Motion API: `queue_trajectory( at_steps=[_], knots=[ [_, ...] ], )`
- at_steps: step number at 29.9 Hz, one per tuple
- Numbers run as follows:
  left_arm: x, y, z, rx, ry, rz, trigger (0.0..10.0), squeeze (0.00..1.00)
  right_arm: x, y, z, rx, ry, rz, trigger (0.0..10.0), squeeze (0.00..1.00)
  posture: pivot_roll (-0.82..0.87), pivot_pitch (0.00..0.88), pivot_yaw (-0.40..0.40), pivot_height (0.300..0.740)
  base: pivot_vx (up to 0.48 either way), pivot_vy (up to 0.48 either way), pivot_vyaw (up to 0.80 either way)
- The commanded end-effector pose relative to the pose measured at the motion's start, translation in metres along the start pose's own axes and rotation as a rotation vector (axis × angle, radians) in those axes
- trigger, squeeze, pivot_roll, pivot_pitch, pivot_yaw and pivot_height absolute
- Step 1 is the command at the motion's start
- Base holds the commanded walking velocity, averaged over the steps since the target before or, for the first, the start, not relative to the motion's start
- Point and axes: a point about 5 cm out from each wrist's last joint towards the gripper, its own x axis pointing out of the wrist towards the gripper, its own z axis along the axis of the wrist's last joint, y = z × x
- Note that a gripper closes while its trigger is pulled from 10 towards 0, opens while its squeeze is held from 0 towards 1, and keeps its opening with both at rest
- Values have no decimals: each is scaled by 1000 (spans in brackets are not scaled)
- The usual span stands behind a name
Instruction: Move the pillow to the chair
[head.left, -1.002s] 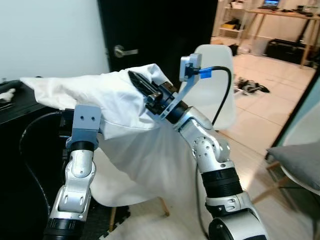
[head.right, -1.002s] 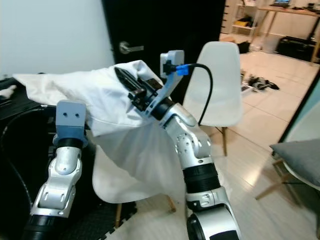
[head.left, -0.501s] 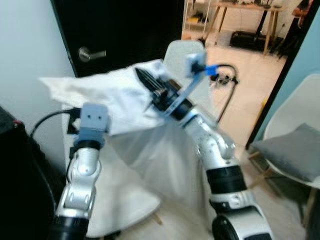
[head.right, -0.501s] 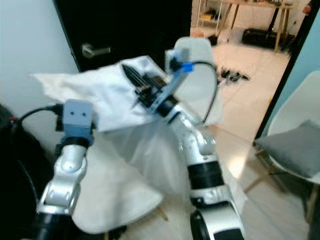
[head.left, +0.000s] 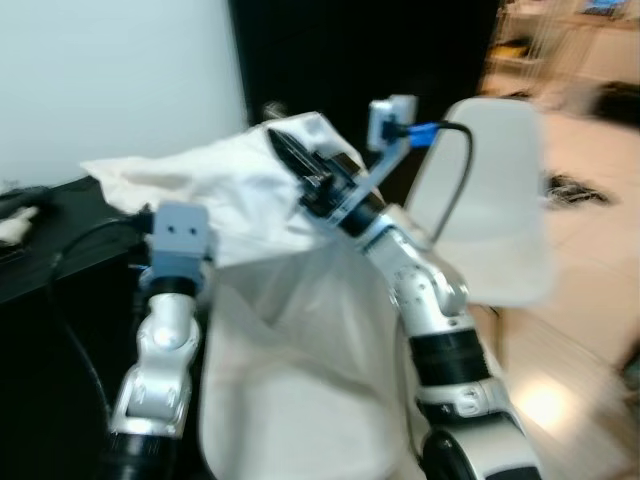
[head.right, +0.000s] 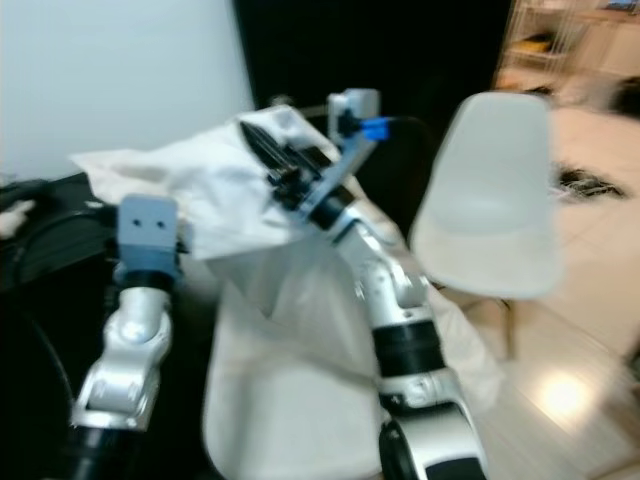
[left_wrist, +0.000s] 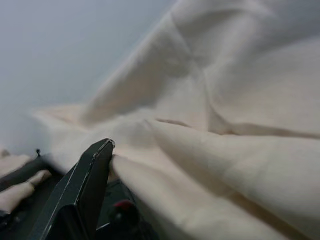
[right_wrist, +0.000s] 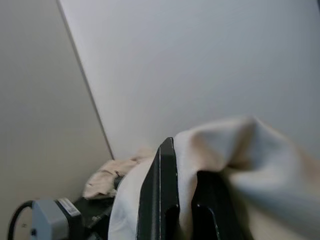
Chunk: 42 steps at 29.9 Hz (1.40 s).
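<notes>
Pillow (head.left: 230, 200) pinched aloft by both grippers; white chair (head.left: 495, 200) just beyond.

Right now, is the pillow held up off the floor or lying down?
Held up: both hands grip the pillow, right hand near its top, and its loose cover hangs down.

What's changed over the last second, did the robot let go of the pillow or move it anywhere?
No release. Both the right gripper and the left gripper still grip the white pillow, held up with the right gripper higher. The camera and both grippers swung sideways: the white chair, the dark door and the wall shifted across the view. The grippers' height is about unchanged.
</notes>
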Motion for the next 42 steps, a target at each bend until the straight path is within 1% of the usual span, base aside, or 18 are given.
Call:
queue_trajectory(
  at_steps=[1, 4, 5, 8, 11, 13, 14, 15, 16, 17, 24, 27, 34, 35, 36, 37, 38, 42],
  knots=[
    [-1, -3, -3, 19, 18, -19, 10000, 0, 12, 17, 10, -32, -42, 85, 10000, 0, -160, 8, -6, 740, 0, 0, 0],
    [-3, -6, -16, 36, 86, -34, 10000, 0, 11, 11, 0, -67, 27, 26, 10000, 0, -161, 8, -5, 740, 0, 0, 0],
    [-5, -8, -23, 35, 119, -44, 10000, 0, 10, 5, -8, -87, 81, -21, 10000, 0, -165, 12, -1, 740, 0, 0, 0],
    [-7, -9, -27, 33, 138, -50, 10000, 0, 9, 1, -13, -99, 116, -51, 10000, 0, -165, 12, -1, 740, 0, 0, 0],
    [-10, -12, -33, 47, 163, -60, 10000, 0, 0, -8, -36, -131, 259, -102, 10000, 0, -169, 19, 1, 740, 0, 0, 0],
    [-11, -12, -34, 50, 167, -60, 10000, 0, -3, -9, -43, -144, 302, -111, 10000, 0, -172, 20, 0, 740, 0, 0, 0],
    [-11, -13, -35, 53, 171, -61, 10000, 0, -6, -11, -49, -147, 336, -120, 10000, 243, -171, 22, 2, 740, 0, 0, 0],
    [-11, -13, -36, 54, 176, -63, 10000, 0, -9, -13, -54, -144, 364, -131, 10000, 929, -173, 23, 0, 740, 0, 0, 0],
    [-11, -13, -36, 54, 176, -63, 10000, 0, -9, -13, -54, -144, 364, -131, 10000, 929, -173, 23, 0, 740, 0, 0, 0],
    [-11, -13, -37, 55, 180, -66, 10000, 0, -12, -16, -58, -140, 390, -152, 10000, 1000, -173, 24, 2, 740, 0, 0, 0],
    [-14, -18, -43, 61, 208, -88, 10000, 0, -22, -25, -69, -144, 487, -211, 10000, 1000, -180, 27, 3, 740, 0, 0, 0],
    [-20, -24, -54, 75, 241, -118, 10000, 0, -31, -29, -79, -142, 553, -247, 10000, 1000, -182, 28, 5, 740, 0, 0, 0],
    [-31, -31, -75, 107, 314, -176, 10000, 0, -37, -35, -85, -163, 595, -299, 10000, 1000, -183, 25, 7, 740, 0, 0, 0],
    [-34, -32, -79, 113, 323, -188, 10000, 0, -38, -36, -85, -171, 598, -313, 10000, 867, -186, 23, 10, 740, 0, 0, 0],
    [-35, -32, -81, 117, 330, -196, 10000, 0, -39, -37, -84, -178, 602, -323, 10000, 545, -186, 23, 10, 740, 0, 0, 0],
    [-35, -32, -81, 117, 330, -196, 10000, 0, -39, -37, -84, -178, 602, -323, 10000, 545, -186, 23, 10, 740, 0, 0, 0],
    [-37, -33, -85, 124, 339, -208, 10000, 0, -41, -39, -84, -197, 609, -330, 10000, 0, -190, 21, 14, 740, 0, 0, 0],
    [-37, -32, -87, 129, 340, -211, 10000, 0, -44, -39, -89, -218, 674, -315, 10000, 0, -191, 21, 15, 740, 0, 0, 0]
  ],
)
